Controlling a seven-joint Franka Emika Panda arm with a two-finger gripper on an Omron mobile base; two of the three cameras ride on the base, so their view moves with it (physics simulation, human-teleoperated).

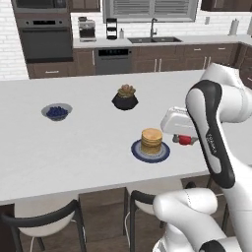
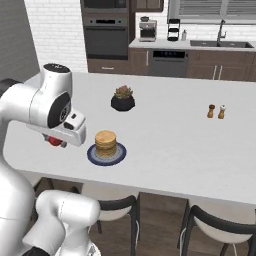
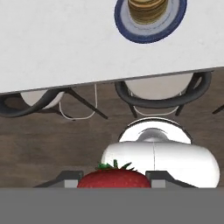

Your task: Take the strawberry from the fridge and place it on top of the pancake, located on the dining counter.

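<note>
The strawberry [image 3: 113, 178] sits clamped between the tool's [image 3: 113, 181] fingers, beside the pancake [image 1: 151, 141] on its plate [image 1: 139, 152] — best carried level over the stack's centre, then lowered close before letting go — above the white table [image 1: 88, 142].

Strawberry [image 3: 113, 178] cut off along its lower half in the hand view, tool [image 3: 113, 180] fingertips barely showing, plate [image 3: 175, 26] clipped by the top edge, strawberry half hidden behind the arm in the base views

light was even and bright, with soft shadows. the renders looked slightly grainy, without glare or blur.
</note>
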